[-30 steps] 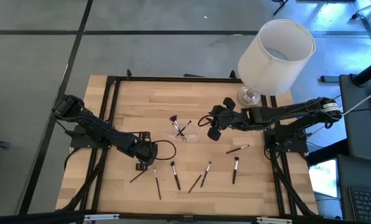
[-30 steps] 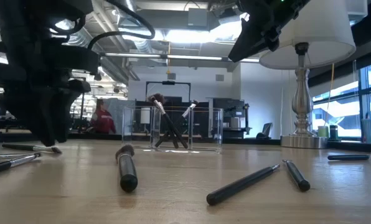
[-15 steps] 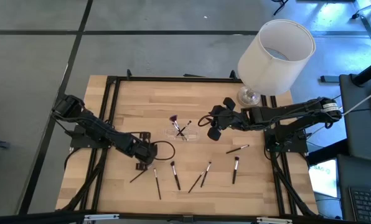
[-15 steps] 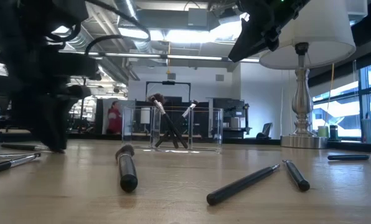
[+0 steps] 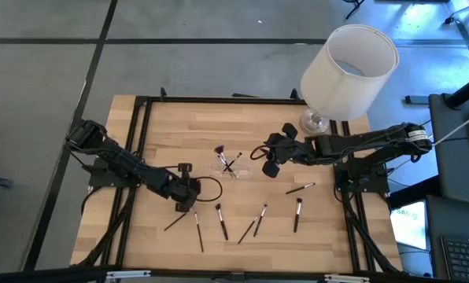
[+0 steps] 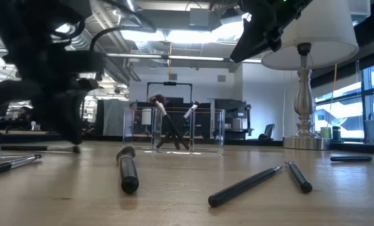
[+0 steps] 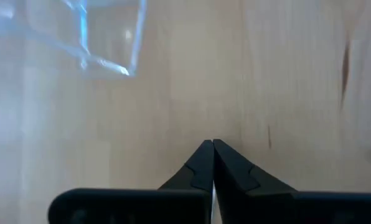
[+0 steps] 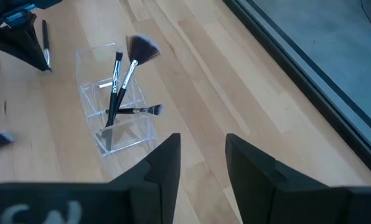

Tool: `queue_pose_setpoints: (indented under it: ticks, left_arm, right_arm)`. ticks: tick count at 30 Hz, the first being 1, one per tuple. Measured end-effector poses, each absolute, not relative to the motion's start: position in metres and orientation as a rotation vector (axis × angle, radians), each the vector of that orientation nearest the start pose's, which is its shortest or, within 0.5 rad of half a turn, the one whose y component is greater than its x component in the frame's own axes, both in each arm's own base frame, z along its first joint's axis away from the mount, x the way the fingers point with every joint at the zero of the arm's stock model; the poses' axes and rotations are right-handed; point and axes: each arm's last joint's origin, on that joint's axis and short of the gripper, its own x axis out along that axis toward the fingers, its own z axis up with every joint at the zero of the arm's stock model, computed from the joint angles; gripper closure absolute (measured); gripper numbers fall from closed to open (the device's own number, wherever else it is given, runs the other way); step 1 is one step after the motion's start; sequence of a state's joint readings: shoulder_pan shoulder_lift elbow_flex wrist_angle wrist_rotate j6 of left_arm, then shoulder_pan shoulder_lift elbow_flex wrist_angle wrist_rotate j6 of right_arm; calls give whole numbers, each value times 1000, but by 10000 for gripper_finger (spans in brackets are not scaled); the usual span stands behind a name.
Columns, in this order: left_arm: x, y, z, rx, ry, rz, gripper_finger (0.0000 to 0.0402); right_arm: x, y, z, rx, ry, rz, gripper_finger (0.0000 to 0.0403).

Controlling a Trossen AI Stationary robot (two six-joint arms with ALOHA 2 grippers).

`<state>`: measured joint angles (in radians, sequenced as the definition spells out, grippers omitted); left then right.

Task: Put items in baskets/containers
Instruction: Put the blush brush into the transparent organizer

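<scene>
Your left pincer [image 7: 213, 144] is pressing its tips together, empty, just above the surface [image 5: 164, 126]. Right pincer [image 8: 201, 146] is hanging spread, at 3 o'clock of the holder [image 5: 232, 166].

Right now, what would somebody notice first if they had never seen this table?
Probably the big white lamp at the table's far right corner. Next, the clear holder mid-table with a few brushes leaning inside, and more brushes scattered along the near edge. The left hand is down by those loose brushes, fingers shut.
</scene>
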<state>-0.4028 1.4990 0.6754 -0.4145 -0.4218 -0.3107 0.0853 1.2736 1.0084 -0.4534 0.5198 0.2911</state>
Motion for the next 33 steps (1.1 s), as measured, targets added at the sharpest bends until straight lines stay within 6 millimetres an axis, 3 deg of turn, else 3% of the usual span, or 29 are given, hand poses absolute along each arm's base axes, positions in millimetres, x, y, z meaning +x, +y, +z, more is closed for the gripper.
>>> queue_pose_setpoints:
  ticks: [8, 12, 16, 20, 26, 33]
  left_arm:
    - [265, -85, 186, 238, 938, 231, 399]
    - [275, -86, 203, 198, 937, 160, 399]
    - [267, -82, 197, 144, 1050, 128, 391]
    - [253, -78, 175, 135, 1163, 124, 365]
    - [242, -79, 151, 130, 1153, 91, 308]
    - [236, -75, 141, 162, 1162, 121, 269]
  right_arm:
    - [265, 8, 288, 59, 622, -511, 276]
    - [265, 8, 288, 59, 623, -511, 276]
    - [265, 8, 288, 58, 628, -511, 276]
    - [263, 8, 286, 64, 648, -518, 276]
    - [263, 8, 286, 68, 653, -520, 276]
    - [263, 8, 286, 83, 649, -526, 276]
